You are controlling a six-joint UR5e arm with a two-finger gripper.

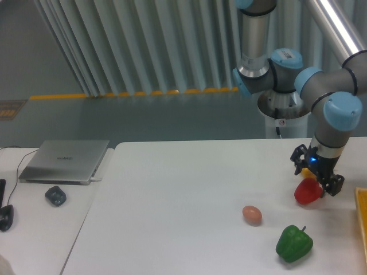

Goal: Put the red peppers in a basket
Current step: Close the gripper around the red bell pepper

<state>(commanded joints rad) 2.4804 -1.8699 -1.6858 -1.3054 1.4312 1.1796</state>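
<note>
White table; gripper spread above red pepper; basket at right edge.

Grey arm, light-blue joint caps, black tool.

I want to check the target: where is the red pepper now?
The red pepper lies at the table's far right, directly under the gripper, with the green pepper in front.
</note>
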